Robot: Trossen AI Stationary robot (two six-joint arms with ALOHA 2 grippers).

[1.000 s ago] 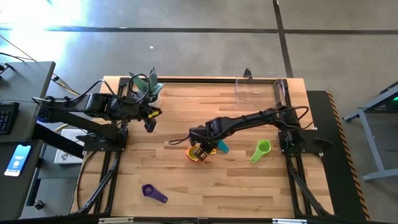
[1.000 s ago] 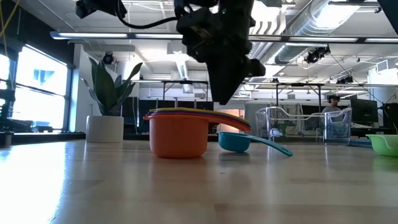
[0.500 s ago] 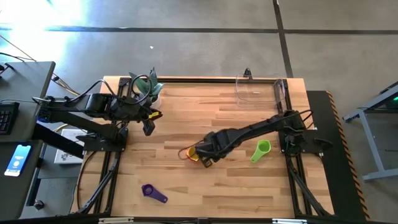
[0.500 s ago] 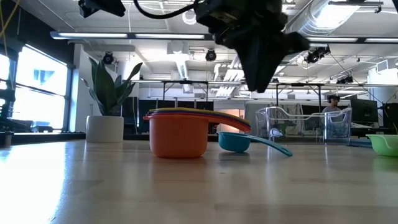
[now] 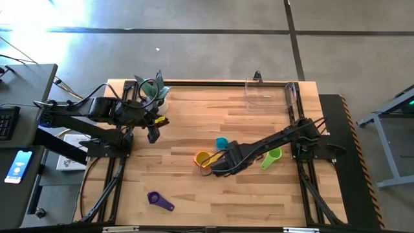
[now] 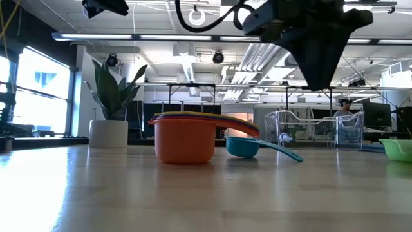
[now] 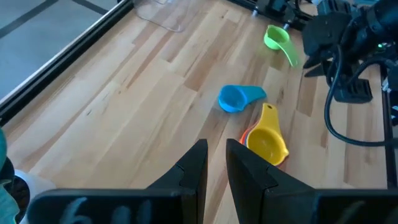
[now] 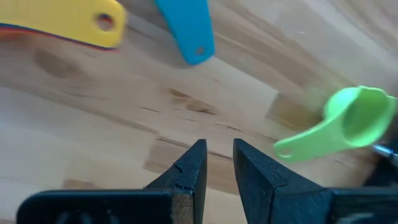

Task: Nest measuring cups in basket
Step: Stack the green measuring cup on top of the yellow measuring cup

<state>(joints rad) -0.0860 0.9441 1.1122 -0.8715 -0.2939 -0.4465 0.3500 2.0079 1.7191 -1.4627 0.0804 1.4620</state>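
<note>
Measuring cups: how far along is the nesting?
Partly done: the orange plastic cup has a yellow one and more nested inside. In hand: nothing. The right gripper hovers empty between that stack and the green scoop cup; the left gripper waits by the potted plant. Left: the teal cup, the green one and the purple cup lie loose, and the clear plastic basket holds no cups.

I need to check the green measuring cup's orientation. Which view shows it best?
The right wrist view: the green measuring cup is large at the right. Left wrist and high views show it small; low view only an edge.
</note>
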